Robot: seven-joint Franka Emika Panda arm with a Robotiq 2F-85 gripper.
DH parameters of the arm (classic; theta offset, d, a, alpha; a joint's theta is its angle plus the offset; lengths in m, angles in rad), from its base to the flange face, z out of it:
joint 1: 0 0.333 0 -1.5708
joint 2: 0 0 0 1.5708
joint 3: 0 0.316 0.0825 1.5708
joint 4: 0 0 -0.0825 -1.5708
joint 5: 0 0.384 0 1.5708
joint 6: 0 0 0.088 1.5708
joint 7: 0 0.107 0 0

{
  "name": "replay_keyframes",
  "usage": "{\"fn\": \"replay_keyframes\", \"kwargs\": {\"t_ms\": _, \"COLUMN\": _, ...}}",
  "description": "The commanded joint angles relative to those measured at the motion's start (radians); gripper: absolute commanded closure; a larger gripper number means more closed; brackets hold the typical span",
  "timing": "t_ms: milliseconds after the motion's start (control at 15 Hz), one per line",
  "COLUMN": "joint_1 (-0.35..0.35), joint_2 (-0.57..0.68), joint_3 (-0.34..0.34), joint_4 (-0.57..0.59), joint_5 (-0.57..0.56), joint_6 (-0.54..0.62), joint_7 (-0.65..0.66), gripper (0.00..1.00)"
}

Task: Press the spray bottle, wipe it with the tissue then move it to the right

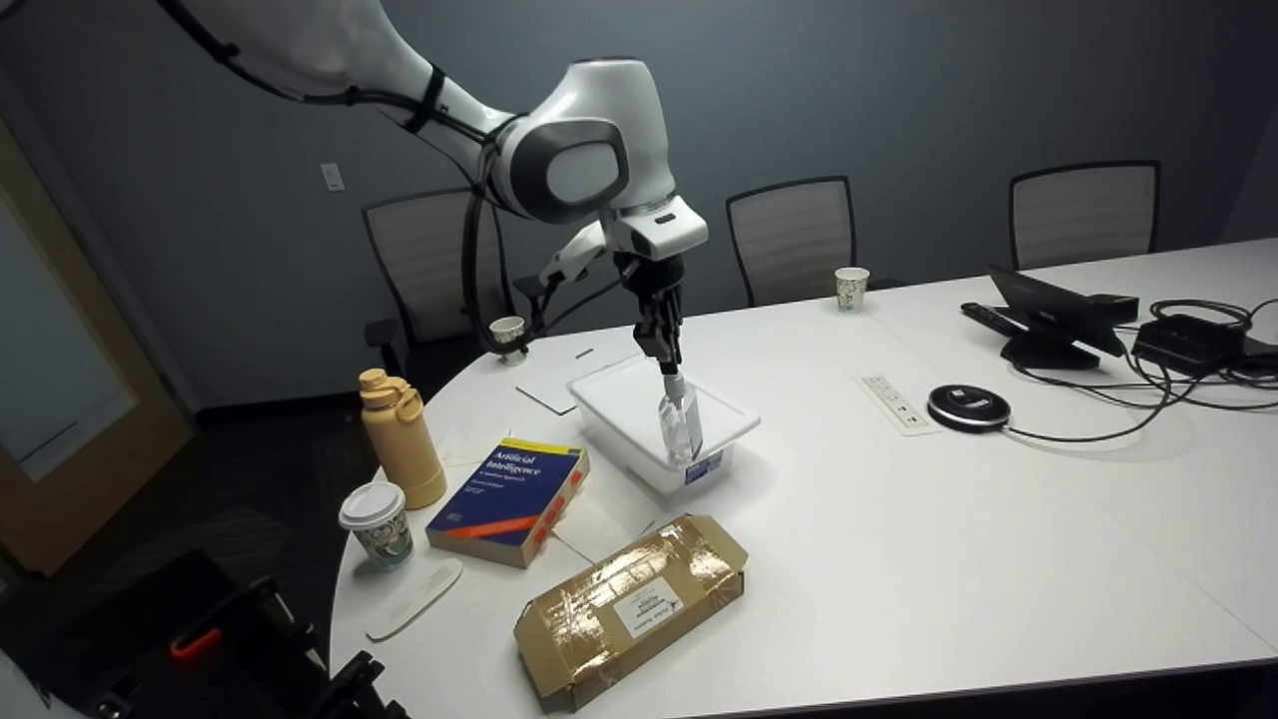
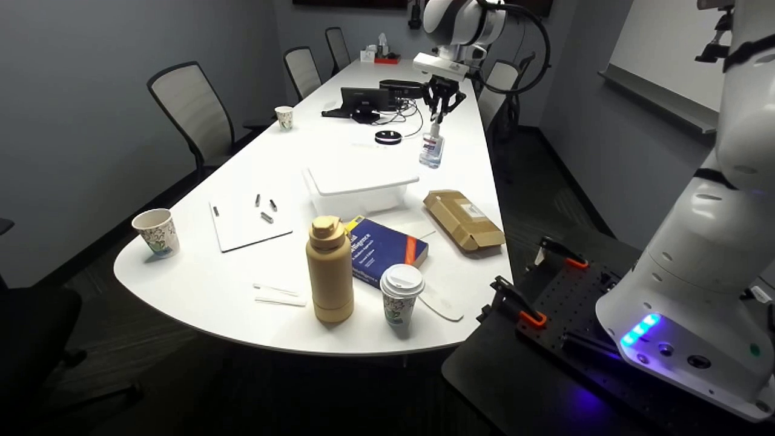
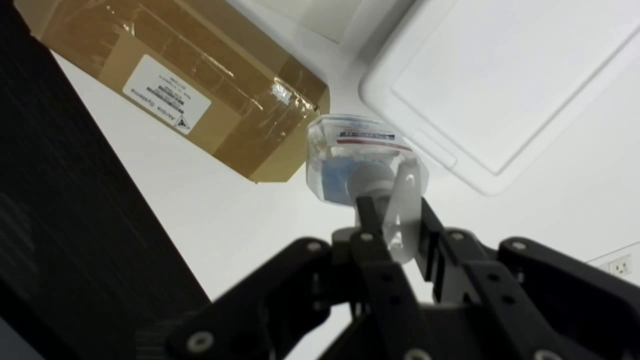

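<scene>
One spray bottle (image 2: pixel 431 151), pinched at its pump (image 3: pixel 370 180) by the gripper (image 3: pixel 396 212), hangs seemingly clear of the table (image 1: pixel 949 559) near tub (image 1: pixel 639 397) and carton (image 1: pixel 599 619); pressing and wiping I cannot confirm, and setting it down to the right looks outstanding.

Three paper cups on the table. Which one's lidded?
The cup beside the tan bottle: only it wears a white lid. In an exterior view, the near open cup and far open cup have none.
</scene>
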Motion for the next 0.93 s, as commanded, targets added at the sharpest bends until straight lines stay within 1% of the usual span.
{"fn": "replay_keyframes", "kwargs": {"t_ms": 0, "joint_1": -0.058, "joint_2": 0.031, "joint_3": -0.002, "joint_4": 0.068, "joint_5": 0.005, "joint_6": -0.03, "joint_7": -0.024, "gripper": 0.95}}
{"fn": "replay_keyframes", "kwargs": {"t_ms": 133, "joint_1": -0.109, "joint_2": 0.081, "joint_3": 0.011, "joint_4": 0.127, "joint_5": 0.036, "joint_6": -0.036, "joint_7": -0.07, "gripper": 0.95}}
{"fn": "replay_keyframes", "kwargs": {"t_ms": 400, "joint_1": -0.193, "joint_2": 0.226, "joint_3": 0.032, "joint_4": 0.302, "joint_5": 0.095, "joint_6": -0.077, "joint_7": -0.168, "gripper": 0.95}}
{"fn": "replay_keyframes", "kwargs": {"t_ms": 667, "joint_1": -0.249, "joint_2": 0.395, "joint_3": 0.049, "joint_4": 0.524, "joint_5": 0.118, "joint_6": -0.168, "joint_7": -0.22, "gripper": 0.95}}
{"fn": "replay_keyframes", "kwargs": {"t_ms": 867, "joint_1": -0.277, "joint_2": 0.506, "joint_3": 0.057, "joint_4": 0.682, "joint_5": 0.121, "joint_6": -0.247, "joint_7": -0.223, "gripper": 0.95}}
